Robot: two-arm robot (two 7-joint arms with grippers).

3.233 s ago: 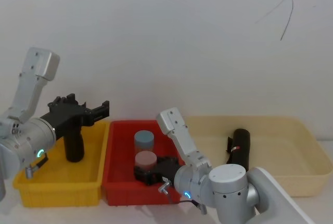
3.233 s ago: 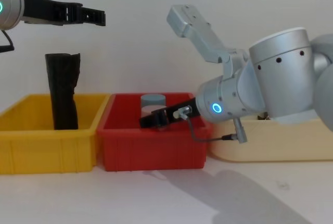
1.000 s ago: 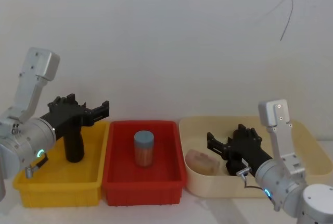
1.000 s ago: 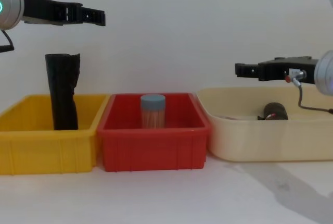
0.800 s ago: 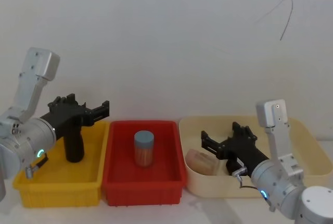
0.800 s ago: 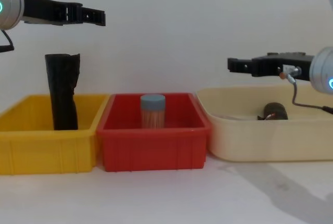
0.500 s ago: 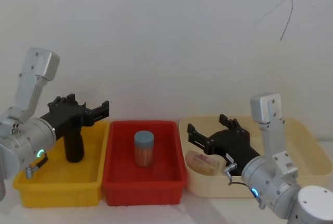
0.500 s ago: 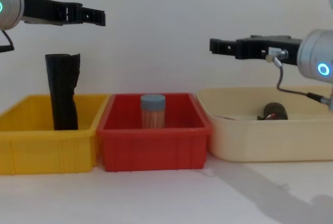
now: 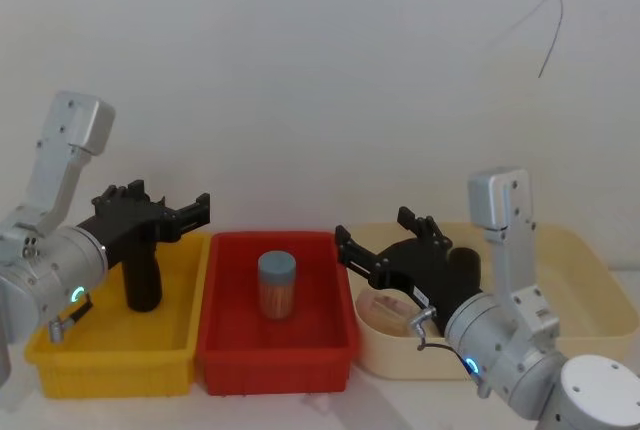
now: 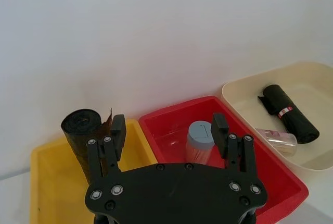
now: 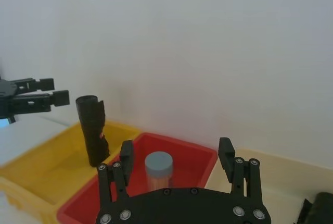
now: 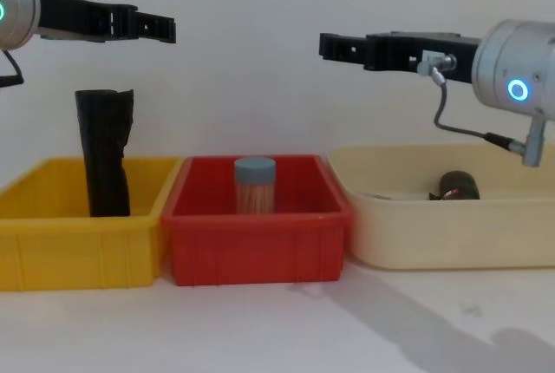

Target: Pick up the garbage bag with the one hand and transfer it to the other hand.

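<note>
The garbage bag [image 10: 289,112], a short black roll with a red-and-white band, lies in the cream tray [image 9: 585,250]. The chest view shows the garbage bag [image 12: 458,185] end-on, and in the head view the right arm partly hides the garbage bag [image 9: 466,266]. My right gripper [image 12: 326,46], on the arm with the blue ring, hangs open high above the seam between the red bin and the cream tray, holding nothing. My left gripper [image 12: 168,29], on the arm with the green-teal ring, stays open and empty above the yellow bin [image 12: 78,260].
A taller black bundle [image 12: 104,152] with a ragged top stands in the yellow bin. The red bin [image 12: 256,256] holds an upright jar [image 12: 255,185] with a blue lid. A clear pinkish bottle [image 10: 276,138] lies in the cream tray, left of the roll.
My right gripper has risen out of the cream tray and swung left toward the red bin. The pinkish bottle it earlier held in the red bin now lies in the cream tray. The left arm has not moved.
</note>
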